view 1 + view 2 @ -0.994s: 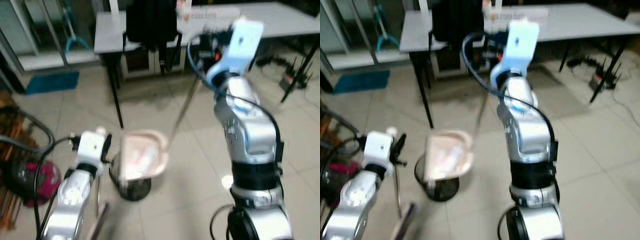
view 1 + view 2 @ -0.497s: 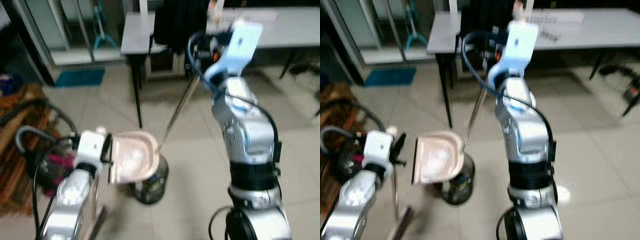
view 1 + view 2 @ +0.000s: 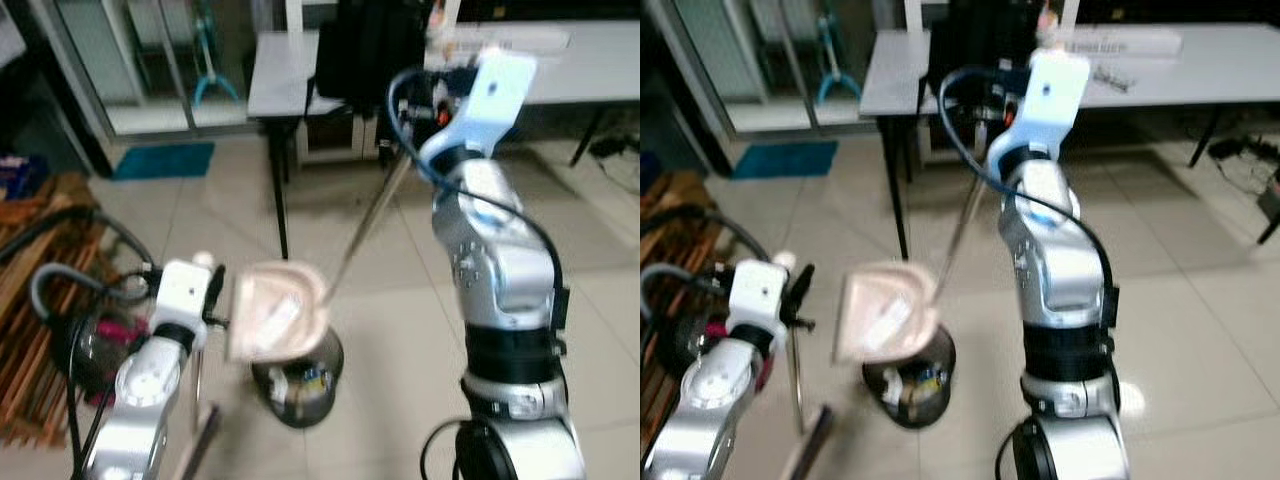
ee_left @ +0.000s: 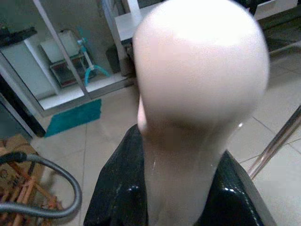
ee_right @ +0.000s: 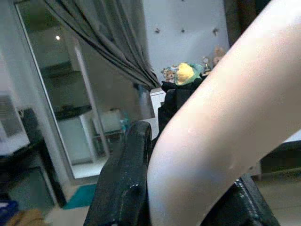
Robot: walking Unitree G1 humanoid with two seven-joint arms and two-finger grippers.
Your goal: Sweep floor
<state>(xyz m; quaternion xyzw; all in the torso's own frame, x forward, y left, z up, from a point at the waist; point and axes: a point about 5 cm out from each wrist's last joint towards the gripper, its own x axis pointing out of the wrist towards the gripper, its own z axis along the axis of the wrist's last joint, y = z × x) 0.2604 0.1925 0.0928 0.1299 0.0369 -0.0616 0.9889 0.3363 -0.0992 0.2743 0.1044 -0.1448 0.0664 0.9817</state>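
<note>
The right gripper (image 3: 992,100) is raised high in front of the grey table (image 3: 1200,62), its black fingers (image 5: 124,186) clamped on the smooth pale grip at the top of a thin metal pole (image 3: 958,232); the grip fills the gap between them in the right wrist view. The pole slants down and toward the robot's left to a pale pinkish plastic dustpan (image 3: 880,312), a shallow rounded scoop tilted on edge with whitish scraps lying inside. The dustpan hangs just above a small round dark bin (image 3: 910,378) that stands on the glossy beige tiled floor (image 3: 1200,330); the bin holds some litter. The left gripper (image 3: 205,300) is low on the robot's left, beside the dustpan, its glossy black fingers (image 4: 117,197) closed around a rounded, smooth whitish broom handle (image 4: 197,89), whose thin shaft (image 3: 793,385) runs downward below the gripper. Farther left a grey ribbed hose (image 3: 75,275) curves over a magenta and black vacuum cleaner (image 3: 95,345), next to wooden slats (image 3: 30,330). A black chair stands at the table's edge, and a teal mat (image 3: 160,160) lies on the floor by glass doors (image 3: 150,60). The head views are somewhat blurred.
</note>
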